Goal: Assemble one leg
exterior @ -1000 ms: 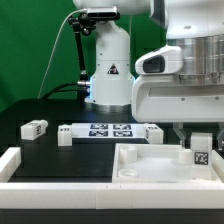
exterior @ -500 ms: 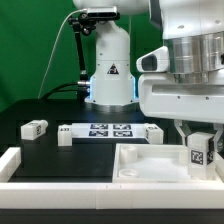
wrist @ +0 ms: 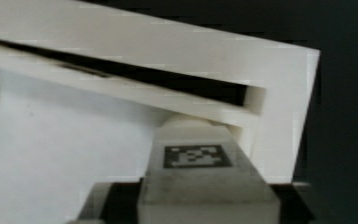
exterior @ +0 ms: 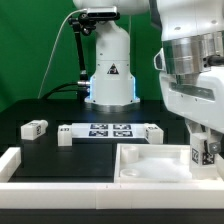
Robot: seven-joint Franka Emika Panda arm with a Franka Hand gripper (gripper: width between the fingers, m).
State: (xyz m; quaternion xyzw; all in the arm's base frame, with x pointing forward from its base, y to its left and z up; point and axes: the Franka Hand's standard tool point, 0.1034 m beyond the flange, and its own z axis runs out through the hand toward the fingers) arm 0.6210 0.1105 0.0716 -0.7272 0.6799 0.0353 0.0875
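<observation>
- The arm fills the exterior view's right side, its big white wrist housing hanging low and close to the camera.
- Gripper [exterior: 203, 152] points straight down, at the exterior view's far right edge.
- Its 2 fingers [exterior: 192, 134] reach down from the housing; only the one nearer the middle of the frame shows clearly.
- They are clamped on the leg [exterior: 200, 153], which sits upright between them, tag facing the camera.
- Wrist view: the leg [wrist: 197, 148] is seen between the fingers [wrist: 119, 203], 1 dark pad on each side of it.
- The arm's base column stands upright at the back, centre of the exterior view.
</observation>
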